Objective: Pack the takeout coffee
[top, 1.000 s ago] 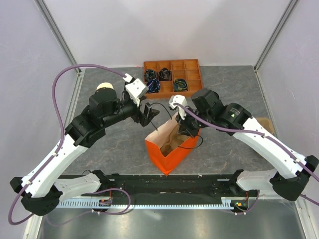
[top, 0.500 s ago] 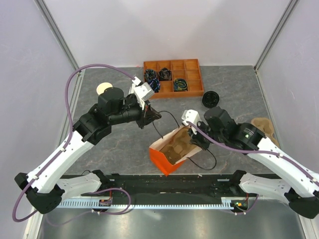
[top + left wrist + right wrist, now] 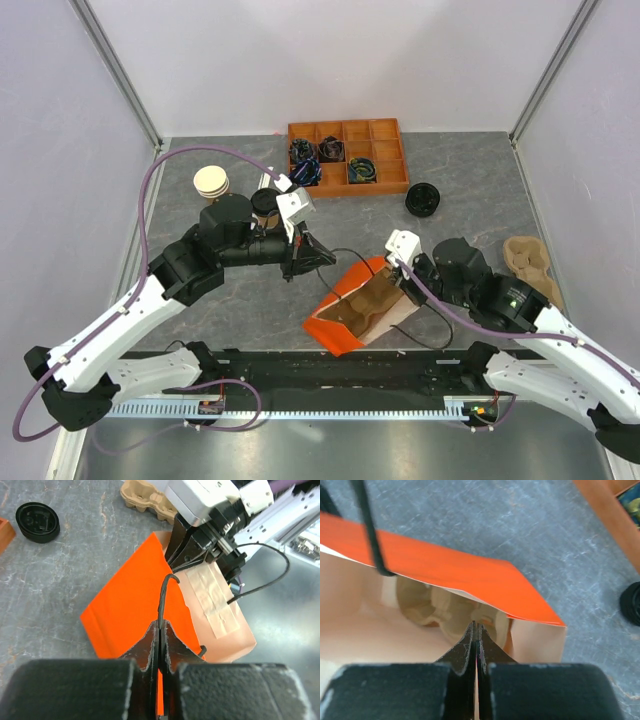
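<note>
Both left gripper (image 3: pixel 160 635) (on the black cord handle (image 3: pixel 162 592)) and right gripper (image 3: pixel 475 630) are clamped on the orange paper bag (image 3: pixel 335 328); the upright black-lidded tan paper cup (image 3: pixel 265 204) is seen just beyond the left wrist.

I'm working in a lab test cell: blank white panel walls (image 3: pixel 330 60), aluminium corner posts (image 3: pixel 118 70), a grey tabletop (image 3: pixel 470 165), and a slotted cable duct (image 3: pixel 330 409) along the near edge.

Orange tray (image 3: pixel 385 133), black lid (image 3: pixel 423 199), cup stack (image 3: pixel 211 181)
</note>
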Available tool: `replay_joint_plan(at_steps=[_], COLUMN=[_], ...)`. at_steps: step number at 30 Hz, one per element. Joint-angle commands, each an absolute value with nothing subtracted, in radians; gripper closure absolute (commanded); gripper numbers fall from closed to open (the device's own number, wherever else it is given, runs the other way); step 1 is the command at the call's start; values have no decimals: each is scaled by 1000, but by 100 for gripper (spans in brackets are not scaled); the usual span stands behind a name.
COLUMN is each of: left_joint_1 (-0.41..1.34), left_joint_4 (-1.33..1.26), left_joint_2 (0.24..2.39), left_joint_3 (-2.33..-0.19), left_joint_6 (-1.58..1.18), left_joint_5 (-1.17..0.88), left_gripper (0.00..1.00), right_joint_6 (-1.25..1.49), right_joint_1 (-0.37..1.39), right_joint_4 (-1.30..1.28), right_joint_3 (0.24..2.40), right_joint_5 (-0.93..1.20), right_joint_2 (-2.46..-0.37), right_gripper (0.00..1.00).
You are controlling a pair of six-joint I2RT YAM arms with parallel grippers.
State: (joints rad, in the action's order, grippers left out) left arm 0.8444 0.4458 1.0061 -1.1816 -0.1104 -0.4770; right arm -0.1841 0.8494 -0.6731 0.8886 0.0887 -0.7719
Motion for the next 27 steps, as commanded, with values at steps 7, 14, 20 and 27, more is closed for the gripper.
replay_joint_plan(at_steps=[7, 14, 20, 27], left_joint_1=[821, 770, 739, 709], left_joint_4=[391, 394, 399, 420], left_joint_2=[999, 996, 962, 933], left_joint_3=[-1141, -1137, -1118, -1065], left_joint_6=[-219, -230, -216, -273], left_joint_5=[-465, -459, -430, -403], left_gripper=[98, 98, 98, 98], right_joint_6=[-288, -346, -353, -194], right_joint_1=[864, 890, 891, 891], right_joint_4=[-500, -506, -489, -505], right_joint_3=[831, 808, 770, 839], right_joint_5=[17, -34, -37, -121], right_joint_2=[-808, -854, -818, -908], right_gripper=[100, 100, 100, 100])
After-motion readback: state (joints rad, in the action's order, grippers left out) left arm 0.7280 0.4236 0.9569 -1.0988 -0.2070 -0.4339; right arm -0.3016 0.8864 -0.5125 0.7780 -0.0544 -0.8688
